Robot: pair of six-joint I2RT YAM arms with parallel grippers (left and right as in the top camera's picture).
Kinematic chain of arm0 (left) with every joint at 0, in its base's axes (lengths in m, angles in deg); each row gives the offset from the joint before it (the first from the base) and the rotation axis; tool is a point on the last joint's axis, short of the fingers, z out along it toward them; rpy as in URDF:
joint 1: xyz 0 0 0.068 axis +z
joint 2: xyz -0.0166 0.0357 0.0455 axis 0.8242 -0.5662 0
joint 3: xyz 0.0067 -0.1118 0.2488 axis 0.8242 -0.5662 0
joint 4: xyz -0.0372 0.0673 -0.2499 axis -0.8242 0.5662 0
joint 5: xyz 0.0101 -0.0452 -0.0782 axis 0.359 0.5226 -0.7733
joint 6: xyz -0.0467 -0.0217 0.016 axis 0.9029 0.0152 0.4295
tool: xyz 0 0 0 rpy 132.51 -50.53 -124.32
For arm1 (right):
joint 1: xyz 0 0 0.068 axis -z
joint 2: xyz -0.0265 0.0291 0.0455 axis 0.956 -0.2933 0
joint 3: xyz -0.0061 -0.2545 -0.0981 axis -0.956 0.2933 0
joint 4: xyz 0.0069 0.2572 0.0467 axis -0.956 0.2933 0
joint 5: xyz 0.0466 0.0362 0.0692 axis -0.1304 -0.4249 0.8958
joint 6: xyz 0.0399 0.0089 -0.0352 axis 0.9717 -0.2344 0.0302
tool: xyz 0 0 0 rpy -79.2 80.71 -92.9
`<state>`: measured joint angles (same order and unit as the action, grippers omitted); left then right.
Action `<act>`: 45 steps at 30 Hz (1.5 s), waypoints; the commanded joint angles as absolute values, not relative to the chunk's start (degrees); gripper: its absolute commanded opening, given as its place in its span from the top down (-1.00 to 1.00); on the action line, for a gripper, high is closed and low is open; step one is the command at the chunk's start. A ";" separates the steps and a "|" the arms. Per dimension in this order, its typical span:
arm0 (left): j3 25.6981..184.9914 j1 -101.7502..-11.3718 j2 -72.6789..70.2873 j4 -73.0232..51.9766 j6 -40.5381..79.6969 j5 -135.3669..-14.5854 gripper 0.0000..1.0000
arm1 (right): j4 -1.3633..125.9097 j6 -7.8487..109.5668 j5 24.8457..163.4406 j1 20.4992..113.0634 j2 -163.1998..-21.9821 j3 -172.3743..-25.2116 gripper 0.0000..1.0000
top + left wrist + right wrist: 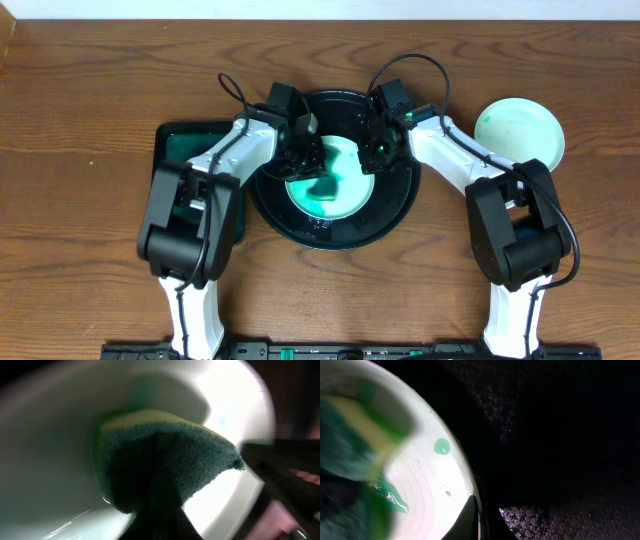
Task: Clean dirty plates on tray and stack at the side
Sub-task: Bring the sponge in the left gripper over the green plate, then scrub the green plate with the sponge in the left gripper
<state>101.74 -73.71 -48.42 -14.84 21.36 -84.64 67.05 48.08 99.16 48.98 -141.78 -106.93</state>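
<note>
My left jaws pinch the green-and-yellow scouring sponge [165, 455] flat against the small round pale plate [345, 195]. The plate sits on the large round glossy black tray [395, 205] near the middle of the table, and my right jaws seem closed on its right rim, with one finger [467, 517] on each side. To wipe well I should hold that rim firmly so the plate cannot spin or skate, press evenly, and sweep outward over the wet green streak [390, 497] and the green drop [441, 446] near the rim.
</note>
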 commanded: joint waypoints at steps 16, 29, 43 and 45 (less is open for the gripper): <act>100.84 -71.22 -53.36 -8.57 28.07 -60.92 0.86 | 68.23 49.42 98.39 48.19 -144.62 -106.54 0.97; 103.47 -68.02 -53.31 2.80 32.79 -40.70 0.86 | 68.01 49.61 98.39 48.19 -144.62 -106.54 0.97; 106.74 -79.41 -53.31 -8.50 13.14 -57.84 0.86 | 68.19 49.61 98.42 48.19 -144.62 -106.54 0.97; 106.87 -80.90 -53.31 -9.86 10.83 -57.77 0.85 | 68.38 49.61 98.42 48.19 -144.62 -106.54 0.97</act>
<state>107.40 -77.29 -47.94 -5.16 18.04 -57.67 68.05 49.13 100.65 48.50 -142.09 -107.15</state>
